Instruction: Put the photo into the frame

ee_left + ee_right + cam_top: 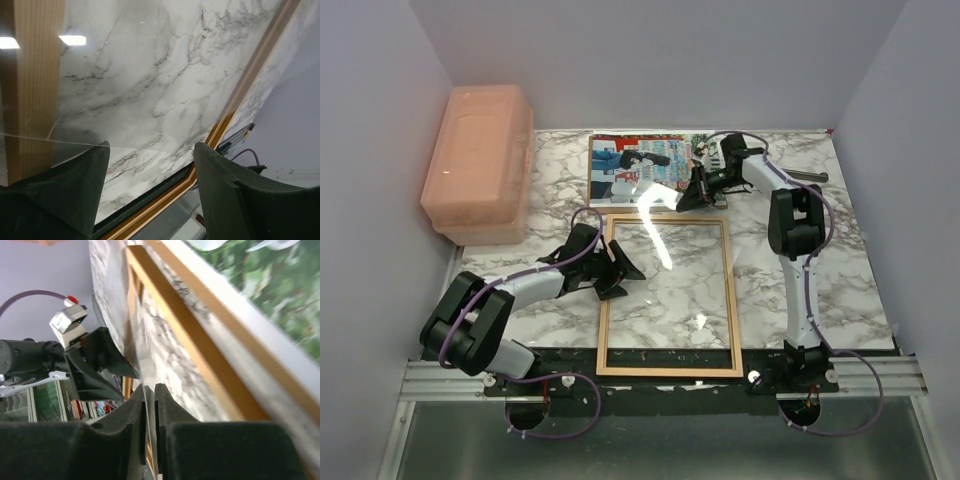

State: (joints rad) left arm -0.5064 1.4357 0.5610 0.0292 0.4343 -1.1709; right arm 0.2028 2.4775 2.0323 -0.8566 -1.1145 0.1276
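One step preceded the photo (635, 165), we judged: clearing the frame (602, 310); our right gripper (150, 390) pinched the clear pane (660, 240); left gripper (150, 150) stood open; a steady lift seemed next.

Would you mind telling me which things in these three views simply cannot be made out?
Top view: the photo, its lower right corner hidden behind the right gripper.
Right wrist view: the photo, a green blur cut by the edge; whether the fingers clamp the thin clear sheet between them.
Top view: whether the left gripper touches the frame, too small to tell.
Top view: the pink box, its contents behind cloudy walls.
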